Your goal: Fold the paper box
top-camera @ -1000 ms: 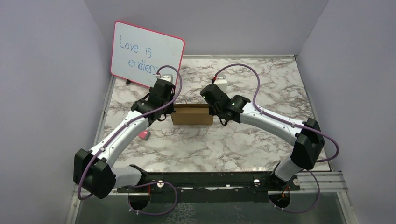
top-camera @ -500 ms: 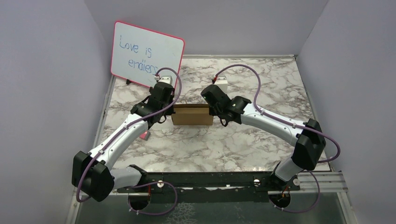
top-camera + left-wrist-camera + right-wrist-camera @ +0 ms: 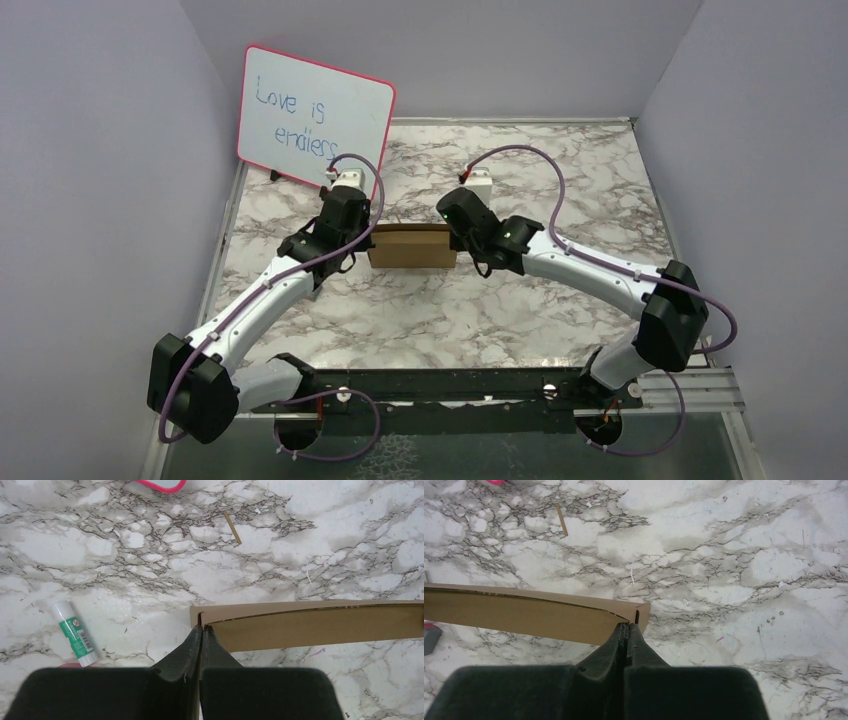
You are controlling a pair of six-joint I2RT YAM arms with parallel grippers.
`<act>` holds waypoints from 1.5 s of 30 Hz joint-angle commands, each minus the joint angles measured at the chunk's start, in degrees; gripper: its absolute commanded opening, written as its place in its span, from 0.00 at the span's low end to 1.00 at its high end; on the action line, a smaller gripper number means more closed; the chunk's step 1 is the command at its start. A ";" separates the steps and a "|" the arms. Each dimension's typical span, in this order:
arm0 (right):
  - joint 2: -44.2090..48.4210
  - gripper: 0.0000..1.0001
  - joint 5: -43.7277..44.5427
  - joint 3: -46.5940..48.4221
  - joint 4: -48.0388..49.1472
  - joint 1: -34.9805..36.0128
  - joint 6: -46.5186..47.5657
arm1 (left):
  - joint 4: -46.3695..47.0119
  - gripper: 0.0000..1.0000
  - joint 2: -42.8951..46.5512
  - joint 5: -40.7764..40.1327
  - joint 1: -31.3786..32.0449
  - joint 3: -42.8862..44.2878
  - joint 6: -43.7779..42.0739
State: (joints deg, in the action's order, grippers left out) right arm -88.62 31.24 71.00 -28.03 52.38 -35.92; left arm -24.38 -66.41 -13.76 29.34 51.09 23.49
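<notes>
The paper box (image 3: 410, 245) is a low brown cardboard shape held above mid-table, its long side facing me. My left gripper (image 3: 367, 247) is at the box's left end. In the left wrist view its shut fingertips (image 3: 201, 628) touch the near wall of the box (image 3: 320, 625) right at a corner slit. At the right end is my right gripper (image 3: 459, 246), whose shut tips (image 3: 628, 626) meet the box (image 3: 524, 612) at that corner's slit. Cardboard is pinched between both pairs of fingers.
A pink-framed whiteboard (image 3: 315, 115) leans at the back left. A glue stick (image 3: 75, 634) lies on the marble left of the box. A thin wooden stick (image 3: 232, 521) lies behind the box. Purple walls enclose three sides.
Both arms have shifted slightly, the wrists settling a little nearer and lower at the box's ends. The box has stayed in place and both grippers have stayed shut.
</notes>
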 commanded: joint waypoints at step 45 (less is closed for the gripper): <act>0.71 0.60 -2.96 4.41 16.65 0.00 16.66 | 6.19 0.00 3.24 -1.56 1.65 -12.59 4.04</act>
State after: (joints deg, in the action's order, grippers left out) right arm -83.37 28.60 71.85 -13.82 52.49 -22.79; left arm -10.24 -61.65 -15.77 30.02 40.47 28.03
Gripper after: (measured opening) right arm 0.626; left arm 0.003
